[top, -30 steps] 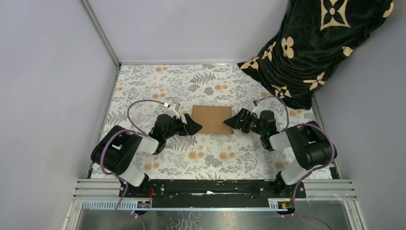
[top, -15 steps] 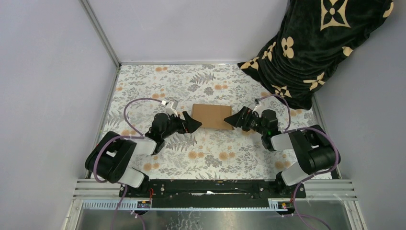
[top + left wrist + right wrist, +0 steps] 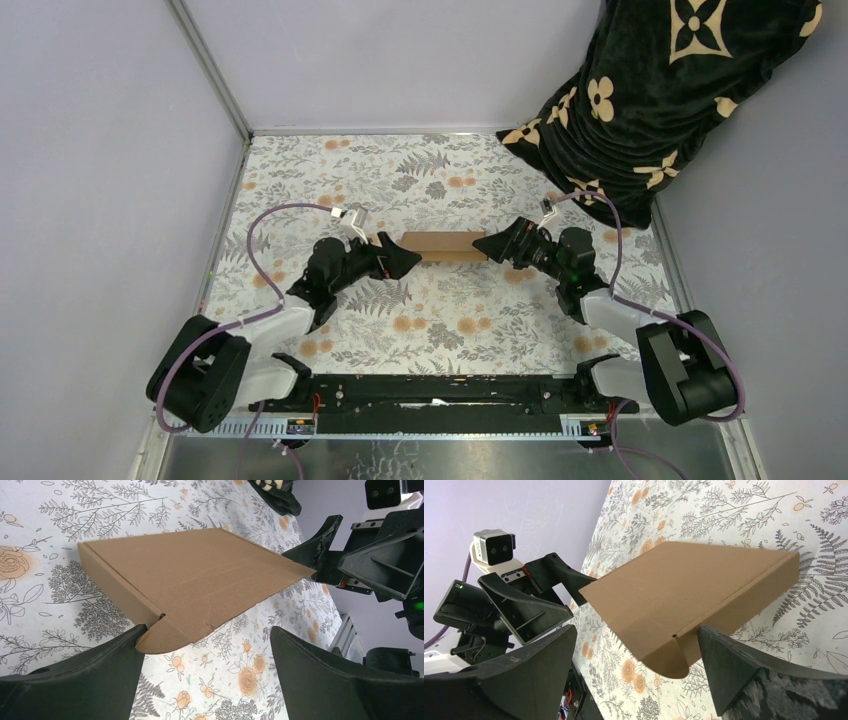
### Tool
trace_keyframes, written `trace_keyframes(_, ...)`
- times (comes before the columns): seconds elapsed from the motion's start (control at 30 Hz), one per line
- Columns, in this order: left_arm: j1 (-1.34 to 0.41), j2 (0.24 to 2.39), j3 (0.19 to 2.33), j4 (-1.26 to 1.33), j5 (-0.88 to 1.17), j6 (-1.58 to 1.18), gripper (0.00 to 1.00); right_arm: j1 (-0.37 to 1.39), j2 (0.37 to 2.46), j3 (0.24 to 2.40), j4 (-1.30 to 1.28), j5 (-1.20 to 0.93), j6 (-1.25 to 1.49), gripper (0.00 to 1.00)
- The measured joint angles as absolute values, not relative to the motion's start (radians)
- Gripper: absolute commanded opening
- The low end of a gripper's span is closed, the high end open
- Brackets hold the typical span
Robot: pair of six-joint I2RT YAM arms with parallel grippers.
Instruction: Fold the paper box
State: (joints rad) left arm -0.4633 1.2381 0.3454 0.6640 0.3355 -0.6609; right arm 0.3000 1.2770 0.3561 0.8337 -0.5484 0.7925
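1. Top view.
   - Box point(image 3: 440, 246): brown cardboard, seen as a narrow strip at mid-tabletop point(image 3: 450, 170), its long axis running left to right.
   - Left jaws: spread, at the box's left end. Right jaws: spread, at its right end. Neither pair pinches anything.
   - Whether the tips touch the cardboard cannot be told from here.
   - Black patterned cloth point(image 3: 650, 100): far right corner, well apart from the box.

2. Left wrist view.
   - Box point(image 3: 195, 585): closed and tipped up, its broad panel facing the camera.
   - A rounded tab at its near corner lies just beside one finger point(image 3: 100, 675), apparently touching it.
   - Left jaws: spread wide, with the box's near end just ahead of the gap.
   - Right jaws: at the far end.

3. Right wrist view.
   - Box point(image 3: 704, 590): its near end and rounded tab lie between the spread right jaws, closer to the right-hand finger point(image 3: 754, 675).
   - Left jaws: beyond the far end.
   - The box is tipped up.

4. Step in hand (judged).
   - Squaring the nearly finished box and seating the loose tabs.
   - Advance both arms evenly so that the box does not skew or slide.
   - Press on the tabs rather than on the broad panel.
   - Keep one end braced while the other is tucked.
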Motion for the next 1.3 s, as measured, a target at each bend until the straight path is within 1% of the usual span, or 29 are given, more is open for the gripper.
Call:
trace_keyframes(0.33,-0.52,1.077,0.352,0.492,0.299,-0.661,0.99,0.3,1.095,0.356,0.69,-0.549,0.794,1.0)
trace_keyframes(0.67,-0.55,1.052,0.361,0.413,0.239,-0.656,0.98,0.3,1.108,0.338,0.618,-0.536,0.761,1.0)
trace_keyframes(0.8,-0.55,1.095,0.347,0.427,0.233,-0.655,0.98,0.3,1.179,0.301,0.629,-0.532,0.752,1.0)
trace_keyframes(1.03,-0.55,1.265,0.297,0.508,0.233,-0.658,0.98,0.3,1.271,0.276,0.66,-0.524,0.737,1.0)
trace_keyframes(1.3,-0.549,1.335,0.289,0.61,0.243,-0.662,0.99,0.3,1.323,0.276,0.731,-0.524,0.731,1.0)
